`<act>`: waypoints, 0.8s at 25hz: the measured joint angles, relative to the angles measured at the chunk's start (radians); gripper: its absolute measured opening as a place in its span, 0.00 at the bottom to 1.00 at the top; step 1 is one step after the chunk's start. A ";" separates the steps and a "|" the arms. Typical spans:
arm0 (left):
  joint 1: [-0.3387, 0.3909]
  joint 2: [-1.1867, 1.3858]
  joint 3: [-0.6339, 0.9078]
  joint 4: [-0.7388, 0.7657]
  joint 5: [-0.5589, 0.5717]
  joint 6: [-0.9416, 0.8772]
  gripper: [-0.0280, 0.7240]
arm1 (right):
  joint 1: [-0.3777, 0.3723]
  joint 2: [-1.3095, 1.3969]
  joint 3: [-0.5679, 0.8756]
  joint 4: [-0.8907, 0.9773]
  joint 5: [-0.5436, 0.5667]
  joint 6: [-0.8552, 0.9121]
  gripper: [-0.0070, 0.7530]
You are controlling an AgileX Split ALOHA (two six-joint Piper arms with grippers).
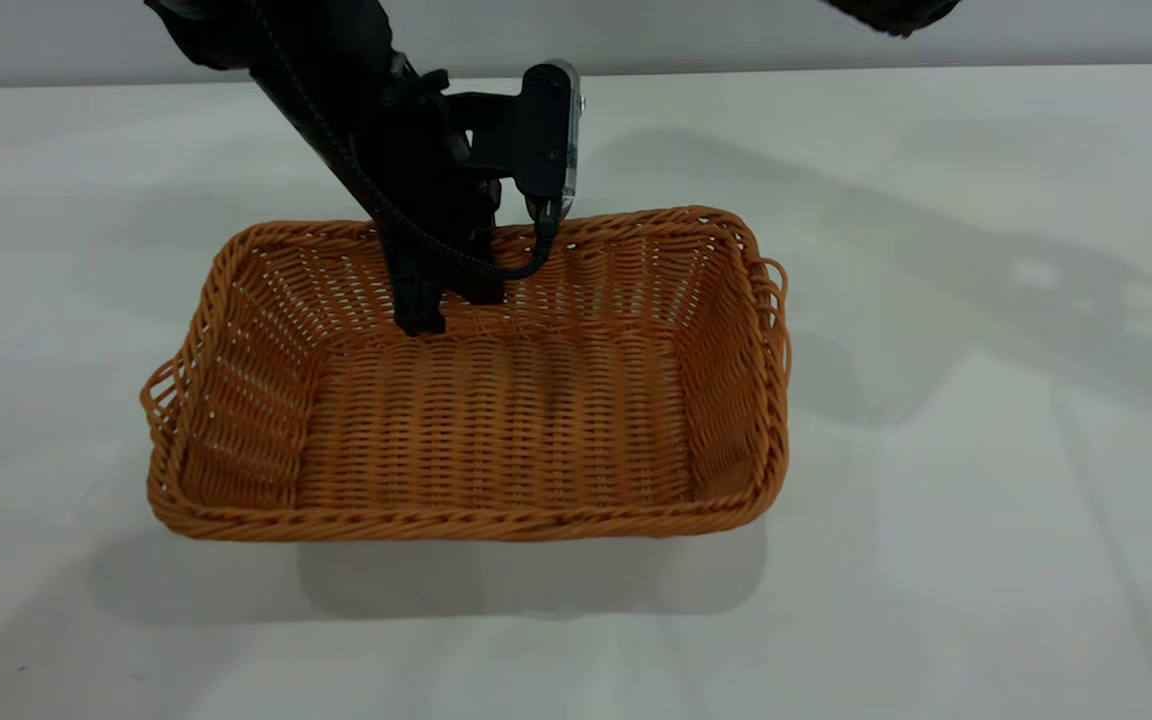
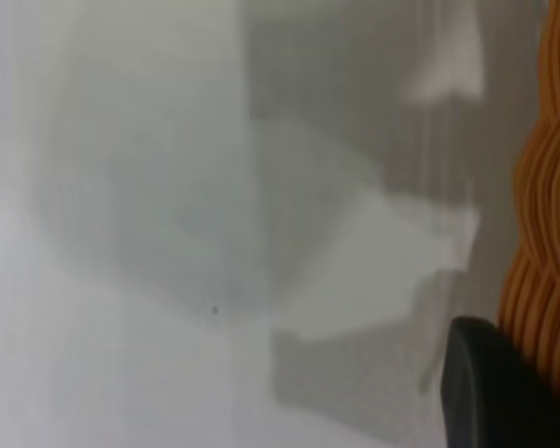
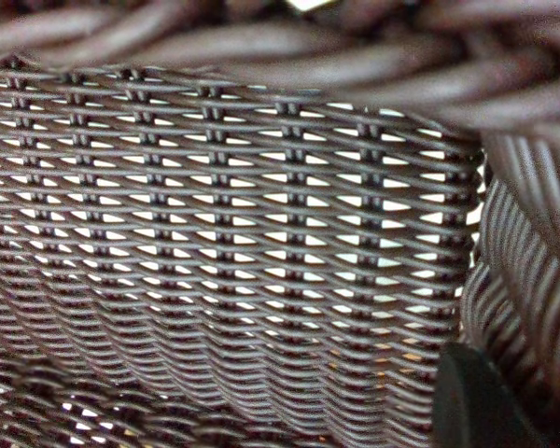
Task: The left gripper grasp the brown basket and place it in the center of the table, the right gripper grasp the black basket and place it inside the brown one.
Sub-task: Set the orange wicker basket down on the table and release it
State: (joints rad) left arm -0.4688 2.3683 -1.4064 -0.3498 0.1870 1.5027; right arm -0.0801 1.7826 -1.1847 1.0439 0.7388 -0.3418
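Note:
The brown basket [image 1: 496, 420] sits in the middle of the white table [image 1: 986, 500], long side toward the camera. My left gripper [image 1: 448, 305] reaches down over its far long wall, with one finger inside and one outside, shut on that wall. In the left wrist view one black finger [image 2: 495, 392] lies against the orange rim [image 2: 546, 233]. The black basket [image 3: 243, 233] fills the right wrist view, with one finger [image 3: 476, 401] of the right gripper against its wall. In the exterior view only a dark scrap [image 1: 891, 12] shows at the top right edge.
The left arm and its silver-edged module [image 1: 548, 130] stand over the far side of the brown basket. Bare white tabletop lies all around it, with arm shadows on the right half.

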 joint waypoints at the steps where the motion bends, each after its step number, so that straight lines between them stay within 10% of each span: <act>1: -0.001 0.005 -0.008 -0.001 0.007 -0.001 0.15 | 0.000 0.000 0.000 0.001 -0.003 0.000 0.12; 10: -0.022 0.008 -0.020 -0.016 0.014 -0.001 0.18 | 0.000 0.000 0.000 0.007 -0.003 0.000 0.12; 20: -0.034 -0.061 -0.020 -0.122 -0.014 0.001 0.63 | -0.080 0.000 0.000 0.028 0.049 -0.001 0.12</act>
State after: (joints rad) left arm -0.5026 2.3073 -1.4265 -0.4719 0.1729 1.5037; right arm -0.1597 1.7826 -1.1847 1.0715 0.7876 -0.3429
